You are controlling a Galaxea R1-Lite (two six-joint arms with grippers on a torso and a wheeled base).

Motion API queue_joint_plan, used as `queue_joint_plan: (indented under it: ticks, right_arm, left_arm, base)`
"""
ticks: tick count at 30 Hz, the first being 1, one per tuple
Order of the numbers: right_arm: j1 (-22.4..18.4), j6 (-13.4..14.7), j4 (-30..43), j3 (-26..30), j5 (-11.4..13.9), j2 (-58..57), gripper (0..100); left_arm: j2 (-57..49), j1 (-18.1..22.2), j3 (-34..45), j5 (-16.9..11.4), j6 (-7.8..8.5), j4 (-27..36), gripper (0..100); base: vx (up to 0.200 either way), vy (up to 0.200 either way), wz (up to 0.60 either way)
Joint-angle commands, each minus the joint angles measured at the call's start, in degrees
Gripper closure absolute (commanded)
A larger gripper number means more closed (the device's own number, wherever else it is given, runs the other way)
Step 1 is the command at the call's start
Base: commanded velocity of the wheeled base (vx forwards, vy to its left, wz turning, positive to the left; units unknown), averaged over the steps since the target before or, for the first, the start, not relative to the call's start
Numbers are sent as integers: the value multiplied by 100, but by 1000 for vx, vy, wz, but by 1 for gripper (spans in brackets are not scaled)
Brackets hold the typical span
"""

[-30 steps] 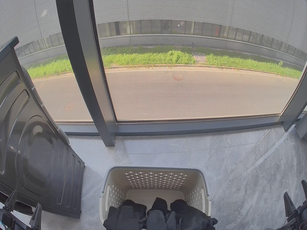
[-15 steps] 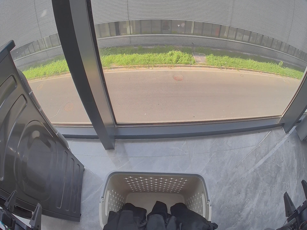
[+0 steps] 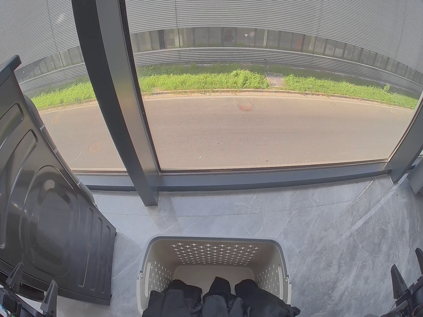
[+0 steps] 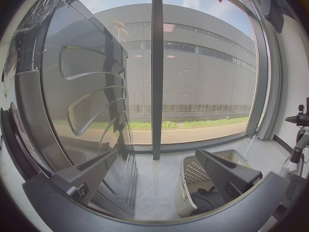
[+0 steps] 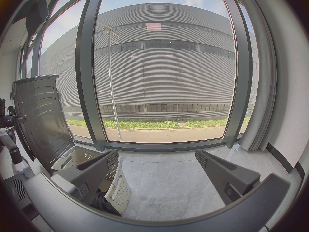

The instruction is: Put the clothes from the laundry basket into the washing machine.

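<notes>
A white laundry basket point(image 3: 213, 260) stands on the floor directly below me, with several dark clothes point(image 3: 220, 298) piled in it. The dark grey washing machine point(image 3: 44, 208) stands to the left, showing its side panel. My left gripper point(image 3: 34, 282) sits low at the left, open and empty, just in front of the machine. My right gripper point(image 3: 407, 267) hangs low at the right, open and empty, well apart from the basket. From the left wrist, the left gripper point(image 4: 156, 153) frames the machine point(image 4: 80, 91) and basket point(image 4: 193, 174). The right gripper point(image 5: 156, 155) faces the floor beside the basket point(image 5: 119, 187).
A tall window with a dark upright post point(image 3: 114, 93) and a low sill point(image 3: 264, 175) closes off the far side. Grey marble floor point(image 3: 335, 243) lies open to the right of the basket. A curtain point(image 5: 267, 113) hangs at the far right.
The head camera shifted a little between one second ago and half a second ago, so the basket sits lower in the picture. Basket, machine and both grippers have stayed put.
</notes>
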Motion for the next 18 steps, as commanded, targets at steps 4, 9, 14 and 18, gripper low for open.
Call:
queue_joint_plan:
  ticks: [4, 9, 14, 18]
  right_arm:
    - [4, -4, -4, 101, 1, -93, 0]
    - [4, -4, -4, 101, 1, -93, 0]
    - [4, -4, -4, 101, 1, -93, 0]
    - [4, -4, -4, 101, 1, -93, 0]
  left_arm:
    - [-101, 1, 92, 0, -8, -1, 0]
    - [-101, 1, 84, 9, -26, -1, 0]
    - [-101, 1, 84, 9, -26, 7, 0]
    - [-101, 1, 84, 9, -43, 7, 0]
  base:
    - [0, 0, 0]
    - [0, 0, 0]
    - [-160, 0, 0]
    - [-200, 0, 0]
